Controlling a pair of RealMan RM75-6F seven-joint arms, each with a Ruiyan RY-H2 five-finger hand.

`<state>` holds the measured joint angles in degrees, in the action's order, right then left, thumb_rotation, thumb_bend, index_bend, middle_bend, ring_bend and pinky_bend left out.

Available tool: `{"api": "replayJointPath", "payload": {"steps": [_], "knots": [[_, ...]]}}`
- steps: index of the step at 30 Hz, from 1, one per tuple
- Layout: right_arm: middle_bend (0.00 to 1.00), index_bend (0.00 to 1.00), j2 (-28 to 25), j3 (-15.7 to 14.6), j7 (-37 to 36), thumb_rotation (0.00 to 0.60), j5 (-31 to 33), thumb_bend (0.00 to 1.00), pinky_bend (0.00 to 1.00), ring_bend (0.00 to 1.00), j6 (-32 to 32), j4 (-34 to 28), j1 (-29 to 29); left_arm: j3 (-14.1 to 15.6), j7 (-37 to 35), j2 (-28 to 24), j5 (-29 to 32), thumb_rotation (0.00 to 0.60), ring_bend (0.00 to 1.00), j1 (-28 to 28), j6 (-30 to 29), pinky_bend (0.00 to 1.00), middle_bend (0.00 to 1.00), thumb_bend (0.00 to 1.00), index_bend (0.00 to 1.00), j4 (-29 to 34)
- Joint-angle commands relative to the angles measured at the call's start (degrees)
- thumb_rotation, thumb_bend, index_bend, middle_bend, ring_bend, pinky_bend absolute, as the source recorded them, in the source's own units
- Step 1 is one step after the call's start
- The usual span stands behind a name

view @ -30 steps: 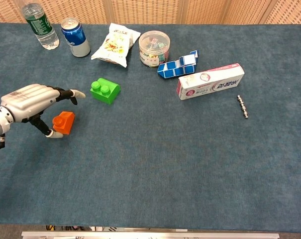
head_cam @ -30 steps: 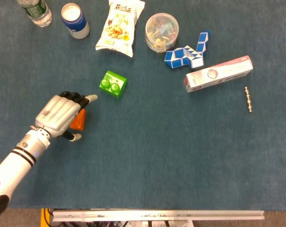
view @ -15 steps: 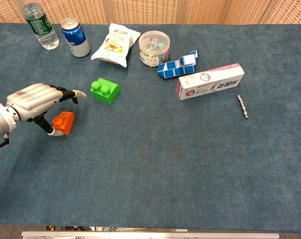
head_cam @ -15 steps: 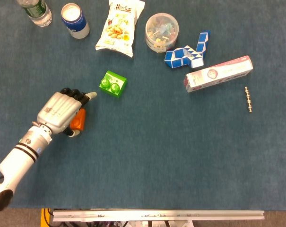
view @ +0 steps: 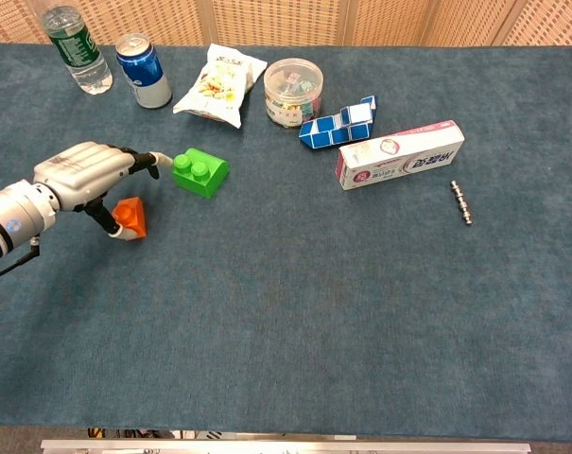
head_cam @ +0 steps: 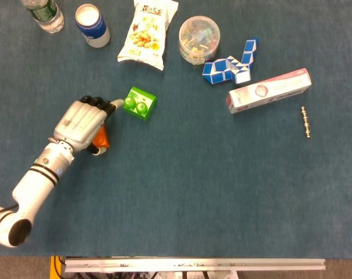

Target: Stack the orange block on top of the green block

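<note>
Along the far edge of the blue-covered desk [view: 295,312] stood a green-labelled water bottle [view: 77,40] and, just beside it, a blue drinks can [view: 143,70]. A snack packet [view: 215,85] lay next, then a round clear tub [view: 293,92] of small colourful bits. A blue-and-white twist puzzle [view: 339,122] sat near a pink-and-white toothpaste box [view: 400,154], with a small metal rod [view: 461,202] lying apart.

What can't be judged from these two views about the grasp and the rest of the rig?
- Orange block: in the head view mostly hidden under the left hand; the chest view shows most of it, stud included, but the grip and any lift off the table are unclear.
- Finger against the green block: contact or a gap, too fine in both views.
- Right hand: outside both views.
</note>
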<state>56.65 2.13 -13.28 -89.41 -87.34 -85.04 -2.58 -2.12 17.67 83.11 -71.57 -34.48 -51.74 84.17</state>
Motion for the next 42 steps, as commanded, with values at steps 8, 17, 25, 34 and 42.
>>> {"api": "replayJointPath", "payload": {"steps": [8, 17, 25, 34, 42], "knots": [[0.56, 0.59, 0.3, 0.0, -0.5, 0.6, 0.0, 0.42, 0.6, 0.5, -0.1, 0.5, 0.1, -1.8, 2.2, 0.4, 3.6, 0.6, 0.19, -1.1, -0.2, 0.2, 0.25, 0.05, 0.11, 1.5], [0.56, 0.59, 0.5, 0.0, -0.7, 0.6, -0.3, 0.42, 0.6, 0.5, 0.1, 0.7, -0.1, 2.5, 5.2, -8.4, 1.9, 0.6, 0.19, -0.8, 1.7, 0.2, 0.25, 0.05, 0.16, 9.3], [0.56, 0.59, 0.5, 0.0, -0.3, 0.6, -0.5, 0.42, 0.6, 0.5, 0.0, 0.3, -0.2, 4.3, 1.0, -10.6, -4.1, 0.6, 0.19, -1.6, 3.3, 0.19, 0.25, 0.11, 0.19, 8.5], [0.56, 0.59, 0.2, 0.0, 0.4, 0.6, -0.3, 0.42, 0.6, 0.5, 0.1, -0.3, -0.1, 4.6, -3.5, -9.1, -8.6, 0.6, 0.18, -3.6, 5.5, 0.19, 0.25, 0.13, 0.19, 4.4], [0.56, 0.59, 0.1, 0.0, 0.6, 0.6, -0.2, 0.42, 0.6, 0.5, 0.0, -0.5, 0.0, 5.3, -3.6, -9.5, -8.3, 0.6, 0.18, -4.0, 6.9, 0.19, 0.25, 0.13, 0.2, 3.4]]}}
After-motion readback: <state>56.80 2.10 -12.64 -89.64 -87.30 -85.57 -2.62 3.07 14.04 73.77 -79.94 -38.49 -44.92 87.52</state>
